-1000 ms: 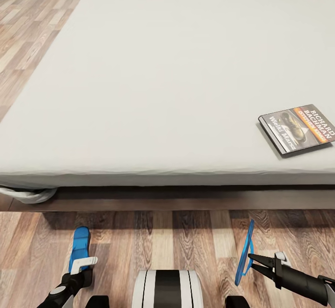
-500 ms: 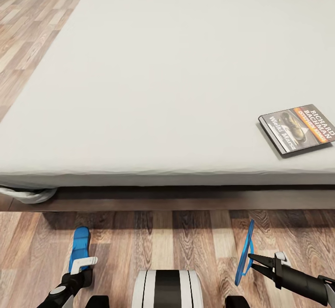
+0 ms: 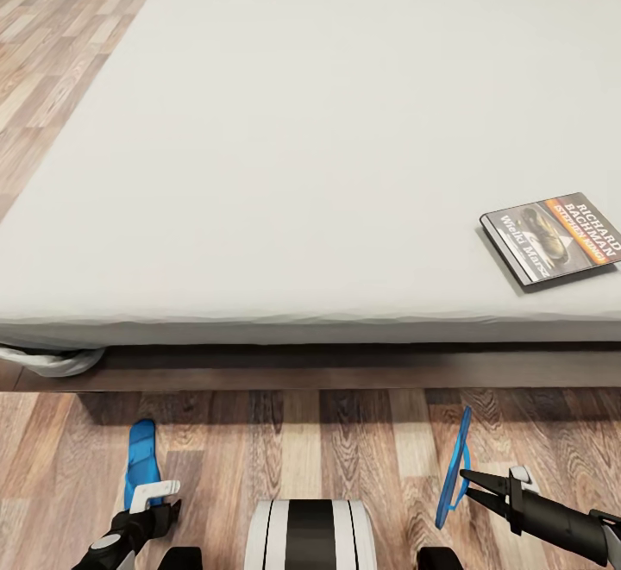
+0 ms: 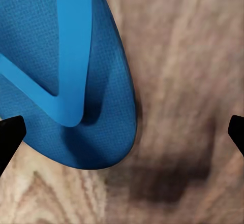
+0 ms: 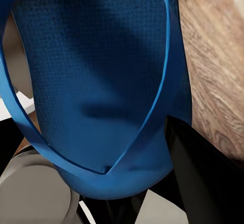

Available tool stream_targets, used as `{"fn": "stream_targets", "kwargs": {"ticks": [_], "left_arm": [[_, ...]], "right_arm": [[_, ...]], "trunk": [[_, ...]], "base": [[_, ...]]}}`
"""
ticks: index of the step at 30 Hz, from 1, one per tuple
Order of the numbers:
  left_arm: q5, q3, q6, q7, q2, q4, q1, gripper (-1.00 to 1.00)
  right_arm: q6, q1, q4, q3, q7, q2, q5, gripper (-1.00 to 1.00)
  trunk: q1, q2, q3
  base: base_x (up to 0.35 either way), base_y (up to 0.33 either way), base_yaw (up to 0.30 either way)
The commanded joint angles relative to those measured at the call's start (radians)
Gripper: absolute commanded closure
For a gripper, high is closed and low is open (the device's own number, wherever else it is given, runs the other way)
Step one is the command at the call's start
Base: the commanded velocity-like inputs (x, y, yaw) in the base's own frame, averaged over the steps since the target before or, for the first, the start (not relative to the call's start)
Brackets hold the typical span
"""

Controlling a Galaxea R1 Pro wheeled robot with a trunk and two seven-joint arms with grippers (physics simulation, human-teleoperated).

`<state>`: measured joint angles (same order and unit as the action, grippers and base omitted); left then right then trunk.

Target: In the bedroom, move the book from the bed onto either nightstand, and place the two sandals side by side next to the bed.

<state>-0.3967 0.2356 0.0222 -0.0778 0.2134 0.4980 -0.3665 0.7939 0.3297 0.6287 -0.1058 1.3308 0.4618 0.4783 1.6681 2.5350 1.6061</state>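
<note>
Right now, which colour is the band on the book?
Orange, on the black-covered book; the head view shows it best.

Book [image 3: 552, 236] on bed [image 3: 285, 147]; one blue sandal [image 3: 141, 462] on floor, one in right gripper.

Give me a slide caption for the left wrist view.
Open left gripper above a bright-blue flip-flop sandal lying flat on wood-plank floor.

A matt, finely textured blue sandal [image 4: 66, 76] is seen on grained wood-plank floor [image 4: 188, 82]; the mattress [image 3: 302, 139] looks smooth cloth.
</note>
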Motion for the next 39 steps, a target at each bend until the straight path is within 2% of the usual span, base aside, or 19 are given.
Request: {"fn": "stream_targets", "kwargs": {"ticks": [1,13,39], "left_arm": [[-0.008,0.008,0.002,-0.008,0.001,0.002,0.000,-1.00],[-0.008,0.008,0.003,-0.009,0.001,0.002,0.000,-1.00],[-0.008,0.008,0.004,-0.010,0.001,0.002,0.000,-1.00]], "right_arm": [[0.009,0.000,0.000,0.000,-0.001,0.000,0.003,1.00],[0.009,0.000,0.000,0.000,-0.001,0.000,0.003,1.00],[0.009,0.000,0.000,0.000,-0.001,0.000,0.003,1.00]], "trunk": [[0.000,0.000,0.001],[0.000,0.000,0.001],[-0.012,-0.006,-0.100]], "base": [[0.000,0.000,0.000],[0.000,0.000,0.000],[0.000,0.000,0.000]]}}
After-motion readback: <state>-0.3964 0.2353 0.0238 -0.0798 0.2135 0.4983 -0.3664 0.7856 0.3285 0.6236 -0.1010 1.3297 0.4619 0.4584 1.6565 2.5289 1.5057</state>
